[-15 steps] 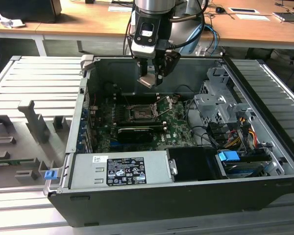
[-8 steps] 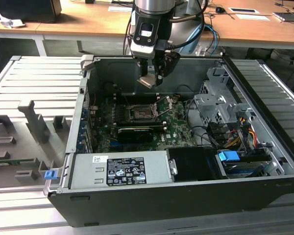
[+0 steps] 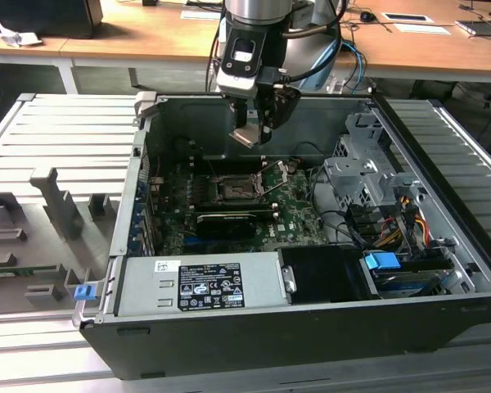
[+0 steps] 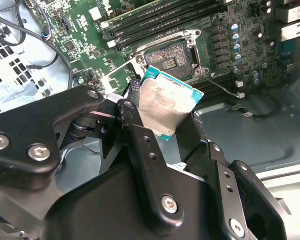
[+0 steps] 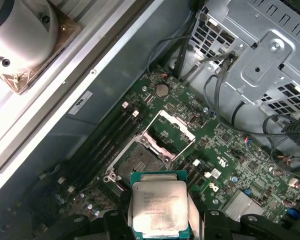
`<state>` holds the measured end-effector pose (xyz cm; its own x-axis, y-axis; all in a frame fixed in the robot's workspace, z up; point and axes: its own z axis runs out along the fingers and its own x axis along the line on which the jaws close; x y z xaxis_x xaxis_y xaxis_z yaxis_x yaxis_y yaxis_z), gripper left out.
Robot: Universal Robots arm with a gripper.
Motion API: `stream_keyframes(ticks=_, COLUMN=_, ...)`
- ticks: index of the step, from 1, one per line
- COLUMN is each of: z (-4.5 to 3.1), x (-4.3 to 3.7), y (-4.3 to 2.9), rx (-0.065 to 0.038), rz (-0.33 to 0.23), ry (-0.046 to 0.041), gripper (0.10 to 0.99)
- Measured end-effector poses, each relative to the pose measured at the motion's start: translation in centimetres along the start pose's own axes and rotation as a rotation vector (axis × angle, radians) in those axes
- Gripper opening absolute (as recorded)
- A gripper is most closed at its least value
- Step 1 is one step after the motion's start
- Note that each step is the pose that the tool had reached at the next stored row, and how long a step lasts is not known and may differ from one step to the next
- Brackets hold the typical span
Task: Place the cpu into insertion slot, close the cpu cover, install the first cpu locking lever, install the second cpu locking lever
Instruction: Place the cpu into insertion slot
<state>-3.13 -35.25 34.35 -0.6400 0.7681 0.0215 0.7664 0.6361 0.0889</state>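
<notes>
cpu (image 5: pixel 160 207) is clamped by its edges between the two black fingers of the gripper (image 4: pixel 166 107); jaws are closed only to the chip's width, with nothing else in them. Silvery lid and green edge are clear in both wrist views. In the exterior view the chip hangs tilted inside the open computer case (image 3: pixel 442 270), above the motherboard (image 3: pixel 299 214) and not touching it. insertion slot (image 5: pixel 137 162) is bare, with the dark contact field exposed and no chip seated. It lies just beyond the cpu in both wrist views. cpu cover (image 5: pixel 178 123) is flipped open, standing up off the right side of the slot in the exterior view, and the board shows through its window. A thin wire lever (image 4: pixel 221 88) juts out free beside the slot, not latched. Memory sticks (image 4: pixel 160 20) run alongside the socket. The long black memory sticks sit nearer the camera than the slot, with the power supply (image 3: pixel 200 286) at the case's near edge. Drive cage (image 3: pixel 360 164) and a blue connector (image 3: pixel 383 264) are toward the exterior view's right. A grey fixture tray (image 3: pixel 33 221) lies outside the case on the exterior view's left, and a wooden desk (image 3: pixel 147 37) is behind.
</notes>
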Motion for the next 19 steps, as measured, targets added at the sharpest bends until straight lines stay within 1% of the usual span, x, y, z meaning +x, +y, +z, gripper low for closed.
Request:
stream_keyframes(ticks=7, z=0.05, x=0.0, y=-0.01, rx=0.0, rz=0.015, ry=-0.0013, gripper=0.529)
stream_keyframes(ticks=9, z=0.07, x=0.0, y=-0.01, rx=-0.001, rz=0.026, ry=-0.0024, gripper=0.529)
stream_keyframes(ticks=12, z=0.11, x=0.0, y=-0.01, rx=-0.002, rz=0.068, ry=-0.006, gripper=0.529)
stream_keyframes(ticks=15, z=0.2, x=0.0, y=-0.02, rx=-0.003, rz=0.139, ry=-0.0124, gripper=0.529)
stream_keyframes(ticks=16, z=0.25, x=-0.01, y=-0.02, rx=-0.004, rz=0.171, ry=-0.0152, gripper=0.529)
stream_keyframes(ticks=17, z=0.29, x=-0.01, y=-0.02, rx=-0.004, rz=0.187, ry=-0.0167, gripper=0.529)
stream_keyframes(ticks=19, z=0.5, x=-0.01, y=-0.04, rx=-0.004, rz=0.193, ry=-0.0173, gripper=0.529)
